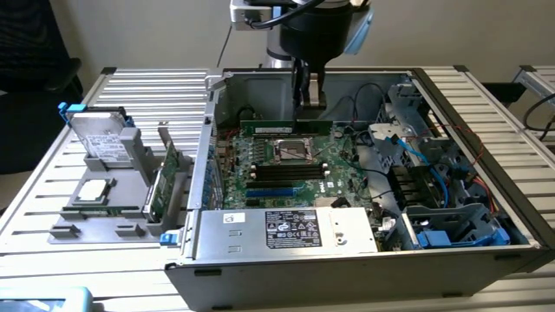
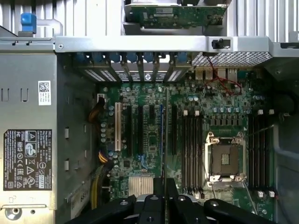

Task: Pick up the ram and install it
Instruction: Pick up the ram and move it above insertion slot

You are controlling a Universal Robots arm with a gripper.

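Above the motherboard, the ram hangs level and edge-down. It is pinched along its upper edge, toward the exterior view's right end, by the gripper, whose fingers are closed almost fully on the thin board. The stick is clear of the board, not yet seated, and runs parallel to the black memory slots by the processor socket. Done well, I judge, the stick sits square over one slot and is pressed evenly, since a tilt could jam one end.

The open computer case holds the motherboard, a labelled power supply and blue cables. At the exterior view's left, a grey fixture carries a hard drive and an expansion card.
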